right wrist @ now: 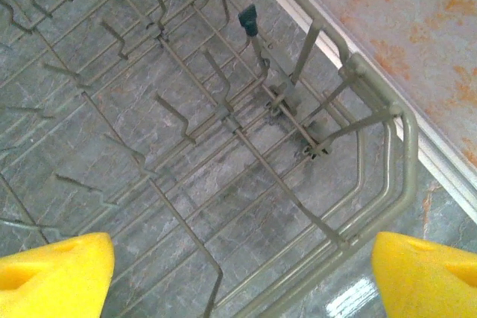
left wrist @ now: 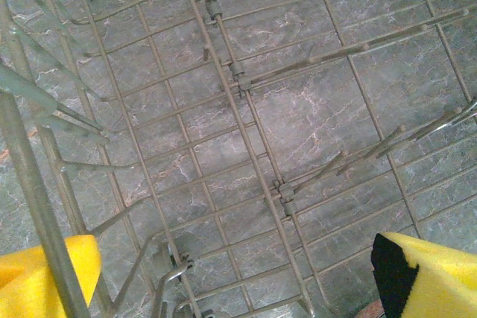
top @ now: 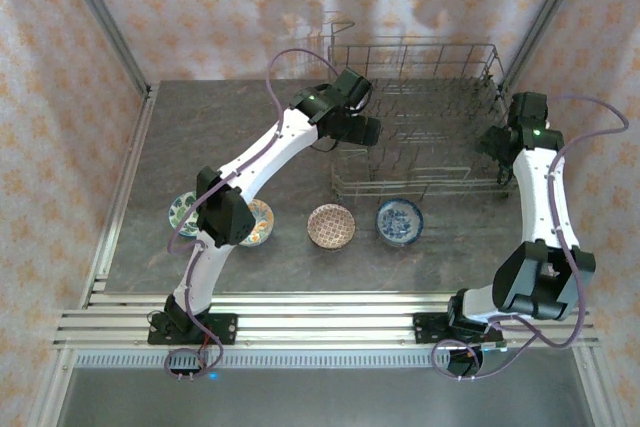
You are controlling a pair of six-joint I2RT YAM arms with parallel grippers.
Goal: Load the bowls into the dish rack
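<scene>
Left gripper wide open, empty; dish rack directly beneath. Right gripper wide open, empty, above rack corner. Four bowls on table, outside rack, well behind both grippers, toward bases.

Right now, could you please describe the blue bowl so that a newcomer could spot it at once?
Find the dish rack at the back right. In the row of four just before its near edge, the blue bowl is the rightmost. It is the only blue-and-white one, next to a brown-pink bowl.
</scene>
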